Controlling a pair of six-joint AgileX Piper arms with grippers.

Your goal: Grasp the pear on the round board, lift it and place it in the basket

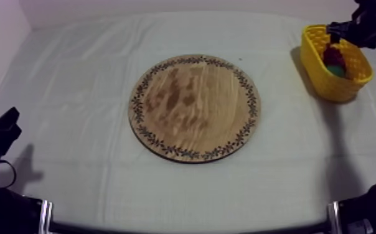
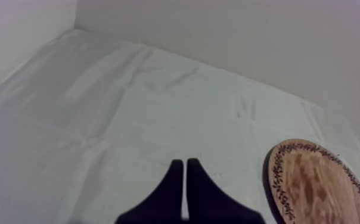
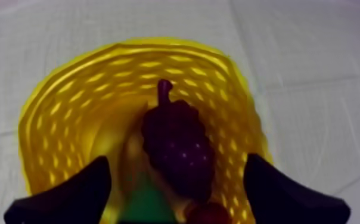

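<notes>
The round wooden board [image 1: 194, 107] lies in the middle of the table with nothing on it. The yellow basket [image 1: 335, 87] stands at the far right. My right gripper [image 1: 345, 31] hovers over it, open, with nothing between its fingers. In the right wrist view the gripper [image 3: 176, 159] is just above the basket [image 3: 81, 101]. Inside lie a dark bunch of grapes [image 3: 179, 146], a green pear [image 3: 143, 205] partly hidden beneath them, and a small red fruit [image 3: 209, 212]. My left gripper [image 1: 7, 121] rests low at the left, shut [image 2: 185, 170].
The cloth has soft folds at the far left. The board's edge [image 2: 316, 184] lies to the right of my left gripper. The basket sits close to the table's right edge and back wall.
</notes>
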